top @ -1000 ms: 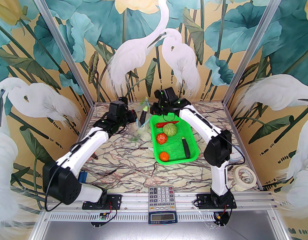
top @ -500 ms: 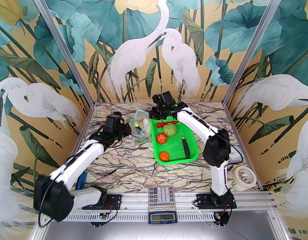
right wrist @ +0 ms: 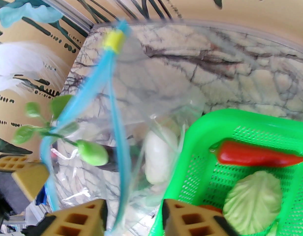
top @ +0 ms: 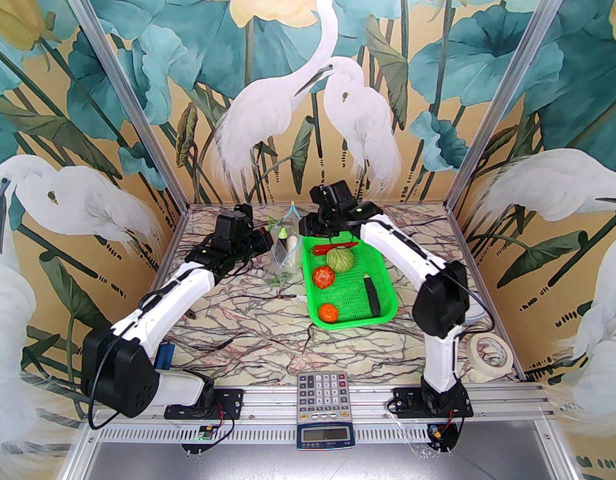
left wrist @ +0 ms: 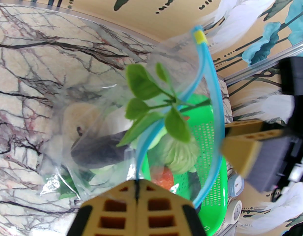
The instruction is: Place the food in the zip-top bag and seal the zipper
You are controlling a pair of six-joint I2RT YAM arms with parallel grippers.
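Left gripper point(left wrist: 136, 183) clamped flat on the zipper point(left wrist: 213, 87); right gripper point(right wrist: 134, 205) parted, with the blue strip passing through the gap between its fingers.

Zip-top bag point(top: 282, 260), one: stands upright with its mouth open on the marble table point(top: 267, 328), between the two grippers and just left of the green mesh basket point(top: 355, 295). In the bag, countable: one purple eggplant point(left wrist: 99, 149), one napa cabbage point(right wrist: 157, 156), one leafy sprig point(left wrist: 151, 107); the rest is too blurred to count. In the basket, five pieces: one red chili point(top: 335, 248), one green cabbage point(top: 340, 259), far tomato point(top: 323, 277), near tomato point(top: 329, 312), one dark eggplant point(top: 372, 295). At the near edge: one calculator point(top: 322, 390), one tape roll point(top: 489, 351).
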